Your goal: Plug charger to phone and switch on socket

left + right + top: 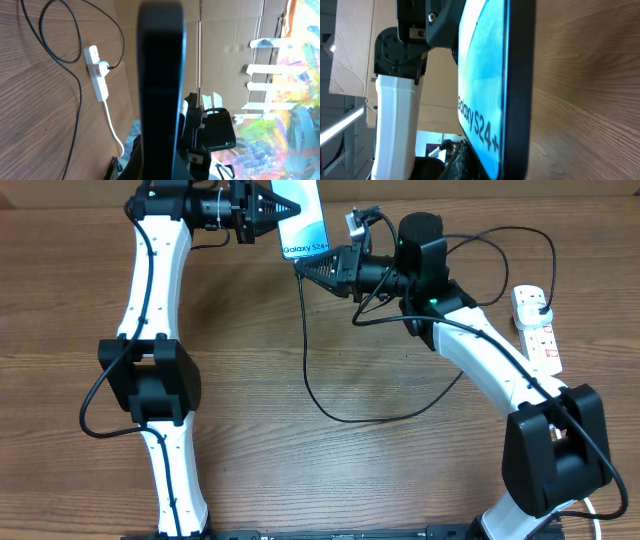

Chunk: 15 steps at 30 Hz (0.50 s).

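Currently the left end effector (pixel 278 210) grips the phone (pixel 305 215) at the far middle of the worktop (pixel 250 380); the right end effector (pixel 300 268), closed on the charger (pixel 302 330) tip, meets the phone's near edge. The socket (pixel 535 325) lies at the right, with the charger's plug in it

Table (pixel 300 470) wood-grained, matt; phone (pixel 305 220) screen glossy (frame too); socket (pixel 537 330) smooth plastic; charger (pixel 303 340) matt black.

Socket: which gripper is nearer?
Right. Right gripper is at the phone's lower edge, well left of the socket; left gripper holds the phone's left side, farther away.
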Available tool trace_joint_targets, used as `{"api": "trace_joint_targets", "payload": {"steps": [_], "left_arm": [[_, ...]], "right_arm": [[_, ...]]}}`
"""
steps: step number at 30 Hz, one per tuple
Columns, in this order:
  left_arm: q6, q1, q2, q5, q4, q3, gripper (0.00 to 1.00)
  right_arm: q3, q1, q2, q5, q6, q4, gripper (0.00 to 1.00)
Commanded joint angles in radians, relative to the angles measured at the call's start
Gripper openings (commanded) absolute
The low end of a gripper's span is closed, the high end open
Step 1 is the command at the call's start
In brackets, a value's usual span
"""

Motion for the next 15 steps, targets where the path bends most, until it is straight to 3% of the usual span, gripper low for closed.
{"api": "trace_joint_targets", "payload": {"steps": [1, 15], "left_arm": [[-0.013, -0.035, -0.044, 0.097, -0.011, 0.012, 0.04], [-0.051, 0.047, -0.044, 0.092, 0.056, 0.012, 0.04]], "right_arm": [[0.011, -0.015, -0.011, 0.121, 0.001, 0.016, 0.04], [0.011, -0.024, -0.011, 0.061, 0.012, 0.011, 0.04]]}}
